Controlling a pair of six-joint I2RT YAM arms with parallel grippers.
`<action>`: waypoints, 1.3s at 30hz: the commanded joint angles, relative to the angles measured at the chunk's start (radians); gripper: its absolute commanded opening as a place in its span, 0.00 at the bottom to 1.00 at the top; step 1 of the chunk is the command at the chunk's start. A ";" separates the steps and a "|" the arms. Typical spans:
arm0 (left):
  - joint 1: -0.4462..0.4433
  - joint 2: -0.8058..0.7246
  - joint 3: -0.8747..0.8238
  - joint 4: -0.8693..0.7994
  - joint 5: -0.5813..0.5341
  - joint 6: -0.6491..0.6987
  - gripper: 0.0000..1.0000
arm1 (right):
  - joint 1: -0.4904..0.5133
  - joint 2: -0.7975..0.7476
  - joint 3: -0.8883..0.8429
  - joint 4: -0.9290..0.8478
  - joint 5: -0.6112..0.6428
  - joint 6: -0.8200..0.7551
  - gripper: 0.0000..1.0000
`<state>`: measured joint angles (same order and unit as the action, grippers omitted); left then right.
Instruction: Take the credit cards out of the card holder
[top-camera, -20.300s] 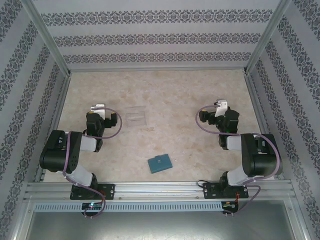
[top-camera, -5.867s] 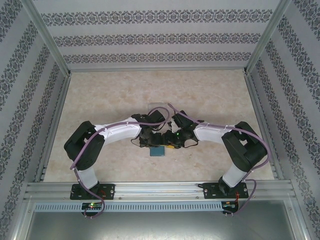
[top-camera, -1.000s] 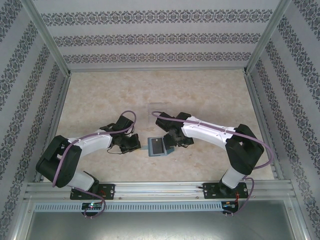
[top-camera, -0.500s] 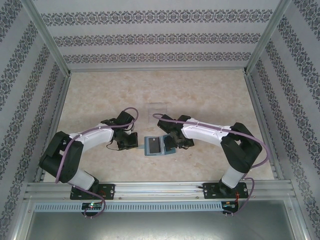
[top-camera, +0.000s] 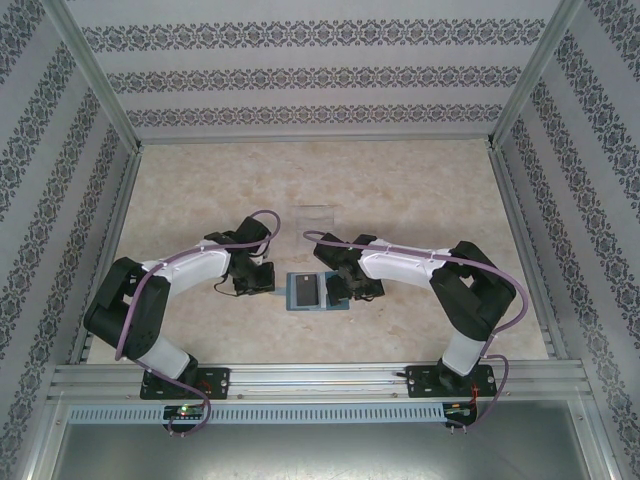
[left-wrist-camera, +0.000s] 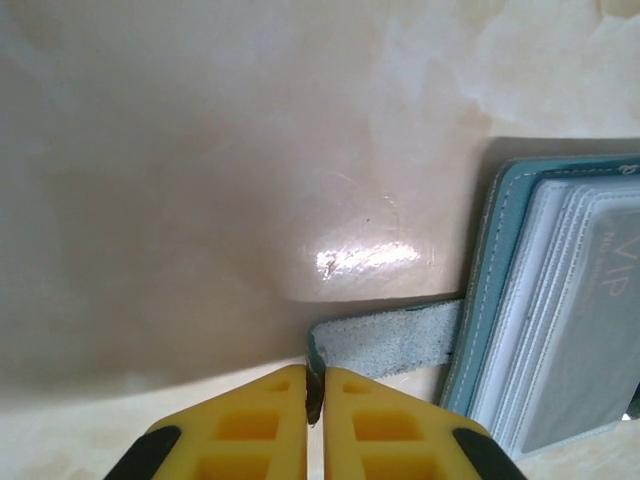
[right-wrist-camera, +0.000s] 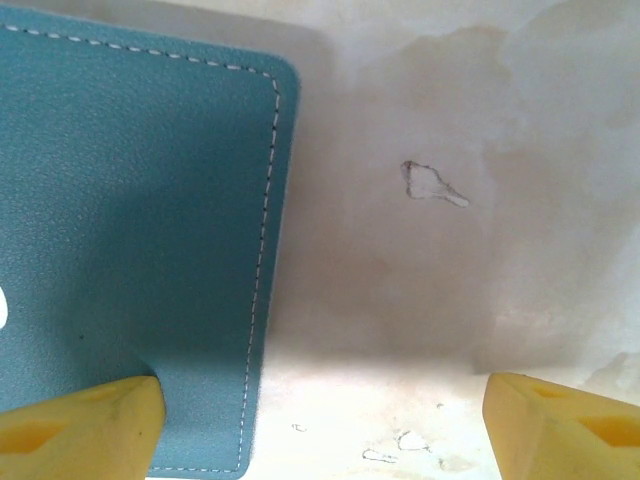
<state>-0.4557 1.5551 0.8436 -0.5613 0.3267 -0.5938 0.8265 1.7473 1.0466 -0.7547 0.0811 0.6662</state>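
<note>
The teal card holder (top-camera: 318, 305) lies open on the table between my two arms. A dark grey credit card (top-camera: 304, 289) shows in its left half. In the left wrist view its clear sleeves hold a grey card (left-wrist-camera: 598, 340) marked VIP. My left gripper (top-camera: 267, 281) is at the holder's left side. It (left-wrist-camera: 314, 392) is shut on the tip of the closing tab (left-wrist-camera: 395, 338). My right gripper (top-camera: 345, 290) hovers over the holder's right half. It (right-wrist-camera: 320, 430) stands wide open, with one fingertip (right-wrist-camera: 85, 430) over the teal cover (right-wrist-camera: 130, 190).
A clear plastic square tray (top-camera: 318, 215) sits on the table just behind the holder. Metal frame rails and patterned walls bound the table on all sides. Bare marbled tabletop (top-camera: 420, 190) lies to the far right and left.
The card holder's right flap has come down from raised to flat. The left gripper has moved slightly with the tab. The right gripper has shifted a little left.
</note>
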 joint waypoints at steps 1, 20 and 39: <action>0.019 -0.017 0.035 -0.073 -0.059 0.023 0.16 | -0.009 -0.014 -0.020 -0.002 -0.023 0.007 0.84; -0.022 -0.065 0.114 -0.007 0.092 -0.094 0.16 | -0.009 -0.122 0.041 -0.046 -0.034 -0.004 0.79; -0.099 0.056 0.042 0.218 0.192 -0.203 0.07 | -0.003 -0.199 0.102 0.047 -0.170 0.014 0.29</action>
<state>-0.5434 1.6047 0.8936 -0.3893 0.5018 -0.7757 0.8265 1.5780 1.1213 -0.7433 -0.0326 0.6708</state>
